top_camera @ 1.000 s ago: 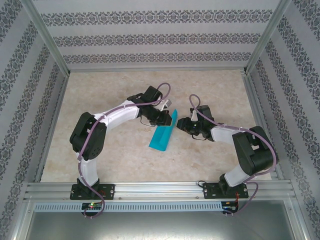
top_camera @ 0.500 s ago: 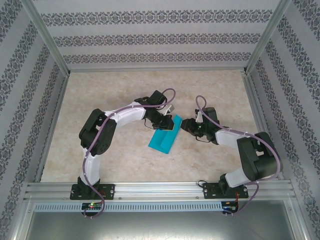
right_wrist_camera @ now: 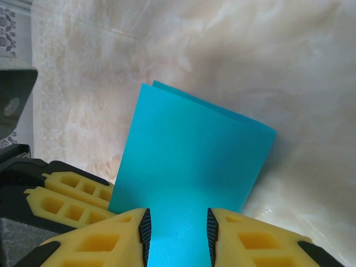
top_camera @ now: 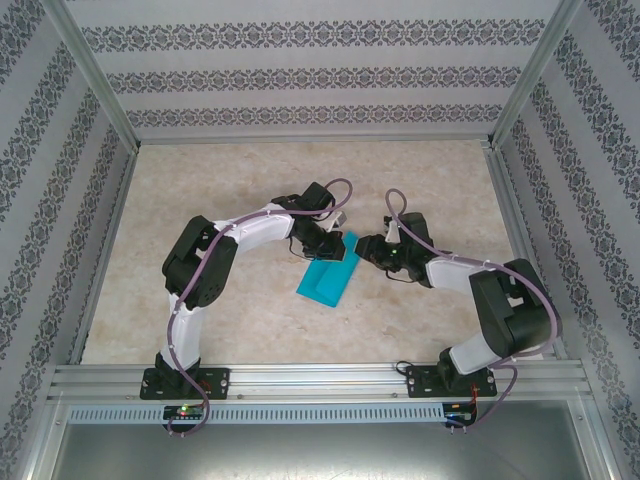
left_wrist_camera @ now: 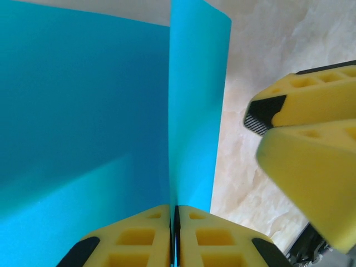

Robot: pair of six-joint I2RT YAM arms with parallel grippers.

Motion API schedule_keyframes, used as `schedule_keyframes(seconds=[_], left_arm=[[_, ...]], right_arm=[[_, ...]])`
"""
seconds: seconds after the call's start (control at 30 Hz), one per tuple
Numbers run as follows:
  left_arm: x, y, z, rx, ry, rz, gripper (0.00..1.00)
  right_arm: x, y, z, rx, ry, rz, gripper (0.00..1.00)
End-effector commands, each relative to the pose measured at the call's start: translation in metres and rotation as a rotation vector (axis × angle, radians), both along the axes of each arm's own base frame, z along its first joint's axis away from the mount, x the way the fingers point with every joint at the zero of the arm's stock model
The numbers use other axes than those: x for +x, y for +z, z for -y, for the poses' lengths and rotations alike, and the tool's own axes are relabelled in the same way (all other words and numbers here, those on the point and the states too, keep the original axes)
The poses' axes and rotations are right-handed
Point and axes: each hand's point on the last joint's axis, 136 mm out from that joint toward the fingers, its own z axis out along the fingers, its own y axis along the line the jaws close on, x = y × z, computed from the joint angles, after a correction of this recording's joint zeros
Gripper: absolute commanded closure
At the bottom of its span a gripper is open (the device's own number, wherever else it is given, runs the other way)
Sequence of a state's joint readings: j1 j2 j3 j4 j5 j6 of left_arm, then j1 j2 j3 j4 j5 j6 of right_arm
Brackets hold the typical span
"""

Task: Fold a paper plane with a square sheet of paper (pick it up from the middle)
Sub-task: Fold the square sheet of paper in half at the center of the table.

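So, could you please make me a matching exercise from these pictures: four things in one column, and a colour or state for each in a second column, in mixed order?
Column one:
1. left gripper
2. right gripper
3. sheet of paper
4. table

Column two:
a. beige and marbled
b. jaws apart, with paper showing between them
c. teal-blue
d. jaws pinched shut on the edge of the paper

Right pairs: 1-d, 2-b, 3-c, 4-a.
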State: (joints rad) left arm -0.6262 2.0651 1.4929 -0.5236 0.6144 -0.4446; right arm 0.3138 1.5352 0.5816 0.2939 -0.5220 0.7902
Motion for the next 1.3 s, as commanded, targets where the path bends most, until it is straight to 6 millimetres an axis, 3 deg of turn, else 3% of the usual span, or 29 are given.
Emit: schedule_keyframes(seconds=[0.0,0.4,1.27], left_arm=[[0.002,-0.004,-0.010,0.040,-0.012,0.009,0.87],[0.006,-0.014,-0.032,0.078,0.017,0.009,0.86],[0.008,-0.042,-0.048,0.123,0.023,-0.018,0.83]], right_arm=[[0.014,0.008,-0.014,0.031,0.010,0.032,0.65],[0.024,-0.004,-0.033,0.021,0.032,0.009,0.65],[0.020,-0.001,-0.030,-0.056,0.034,0.014,0.65]])
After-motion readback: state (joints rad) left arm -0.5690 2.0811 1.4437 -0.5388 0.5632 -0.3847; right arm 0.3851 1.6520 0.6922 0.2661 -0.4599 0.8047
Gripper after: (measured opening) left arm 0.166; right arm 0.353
